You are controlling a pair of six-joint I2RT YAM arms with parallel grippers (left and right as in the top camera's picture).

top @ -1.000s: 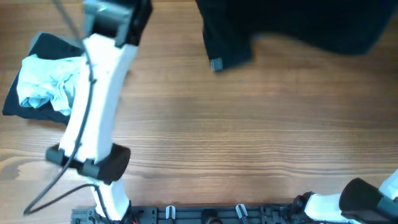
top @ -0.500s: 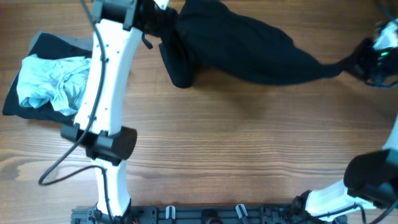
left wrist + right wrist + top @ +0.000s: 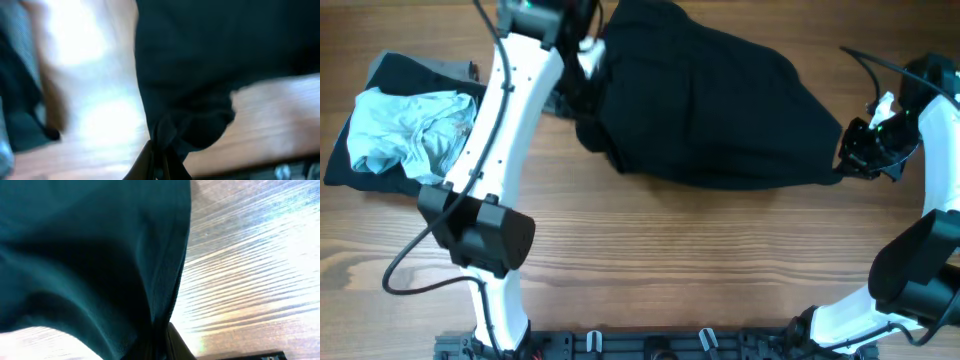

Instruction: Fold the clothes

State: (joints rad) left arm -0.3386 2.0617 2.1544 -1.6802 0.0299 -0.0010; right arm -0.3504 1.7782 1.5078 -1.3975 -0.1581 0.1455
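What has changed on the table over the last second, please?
The black garment came down from the far edge toward mid-table and spread wider, both jaws clamped on its ends. The light blue garment and the dark one under it stayed put.

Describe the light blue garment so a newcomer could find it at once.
Go to the left end of the wooden table, beyond the left arm. A dark cloth lies there, and the light blue garment sits crumpled on it. It is the only pale piece; the big garment is black.

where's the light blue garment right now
Overhead view: the light blue garment lies crumpled on the left side, atop a dark folded garment, just left of the left arm.
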